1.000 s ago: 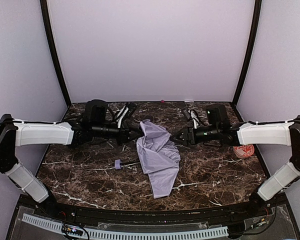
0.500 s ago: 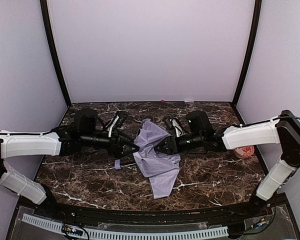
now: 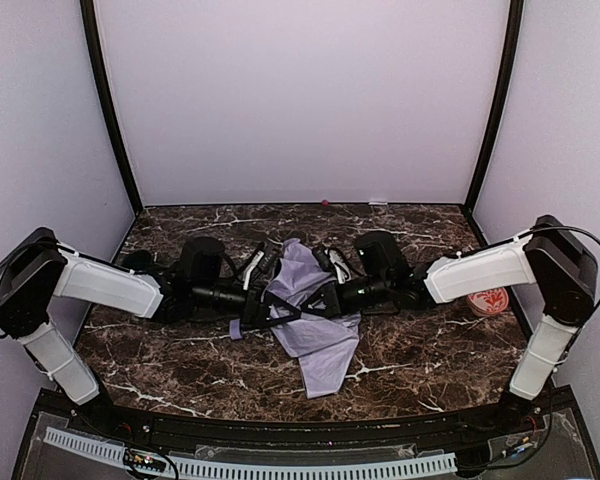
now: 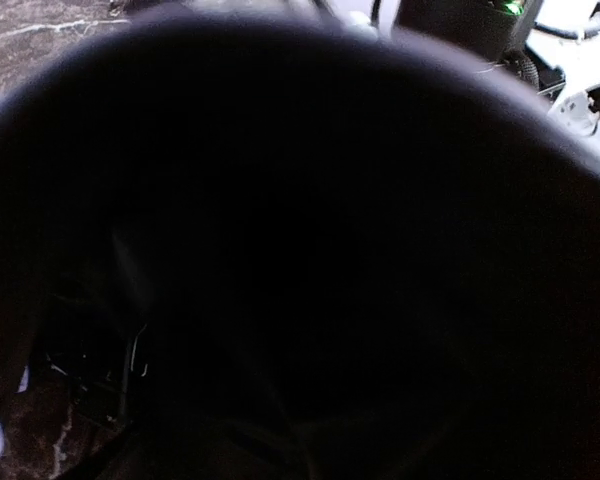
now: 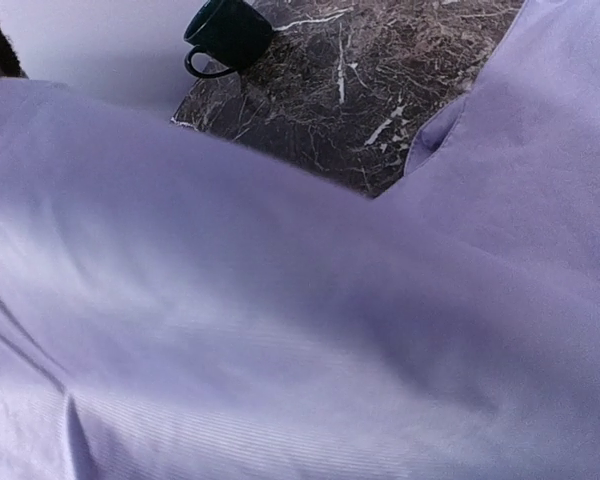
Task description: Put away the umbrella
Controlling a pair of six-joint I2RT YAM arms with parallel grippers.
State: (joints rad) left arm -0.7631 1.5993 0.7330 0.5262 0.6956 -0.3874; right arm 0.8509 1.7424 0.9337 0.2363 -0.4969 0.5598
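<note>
At table (image 3: pixel 440 350) centre, umbrella (image 3: pixel 325 340) lies loose, both arms pressed into its upper edge. Left jaws and right jaws: fabric blocks wrist views, can't tell state. Step looks like gathering canopy. Next: secure pinch, fold inward.

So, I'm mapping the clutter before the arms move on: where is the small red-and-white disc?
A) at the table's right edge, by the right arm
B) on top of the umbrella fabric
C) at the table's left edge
A: the top view shows the disc at the table's right edge, beside the right arm, apart from the umbrella.
</note>
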